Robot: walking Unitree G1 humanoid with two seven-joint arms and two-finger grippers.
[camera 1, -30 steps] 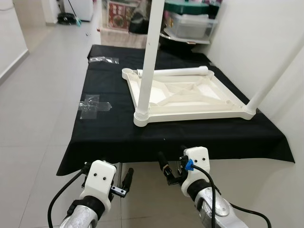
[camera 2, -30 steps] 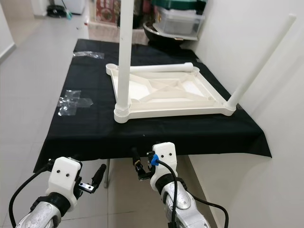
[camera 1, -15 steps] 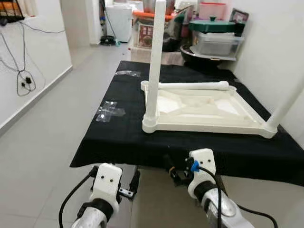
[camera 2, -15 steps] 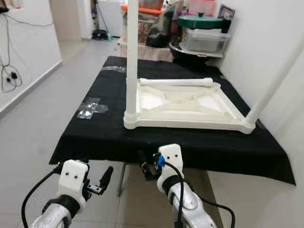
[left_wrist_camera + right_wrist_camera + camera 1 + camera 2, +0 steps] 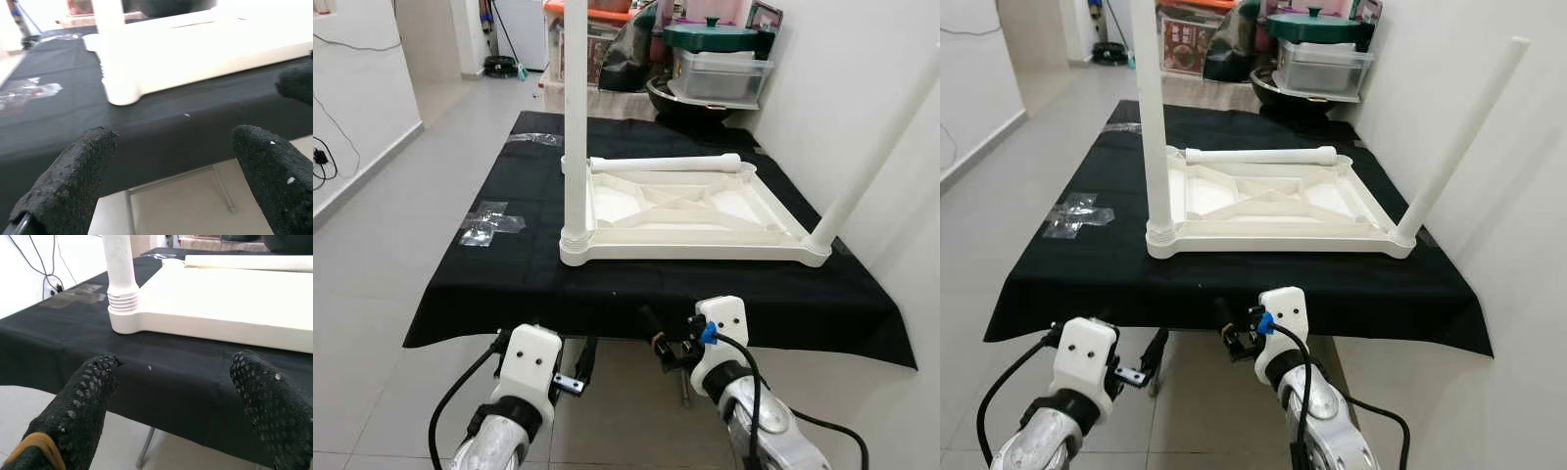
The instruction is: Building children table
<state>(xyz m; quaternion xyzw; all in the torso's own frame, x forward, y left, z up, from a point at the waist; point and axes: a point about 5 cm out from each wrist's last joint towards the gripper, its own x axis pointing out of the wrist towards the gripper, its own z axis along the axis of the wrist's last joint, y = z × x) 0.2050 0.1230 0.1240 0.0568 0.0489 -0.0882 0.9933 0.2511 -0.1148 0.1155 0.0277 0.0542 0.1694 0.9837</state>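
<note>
We see the upturned white tabletop (image 5: 690, 211) lying on the black-clothed surface (image 5: 509, 274), two legs upright, one loose leg (image 5: 666, 164) across its far edge. Our left end effector (image 5: 171, 161) and right end effector (image 5: 181, 396) hang before the near edge, fingers spread, holding nothing

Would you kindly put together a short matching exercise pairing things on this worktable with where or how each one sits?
Things:
1. near-left leg
2. loose leg
3. clear tape
4. green-lidded bin

Places or states:
A. flat on the black cloth, left of the tabletop
B. upright, screwed into a corner
C. beyond the table's far end
D. lying across the upturned tabletop's far edge

Pairs: 1-B, 2-D, 3-A, 4-C
</note>
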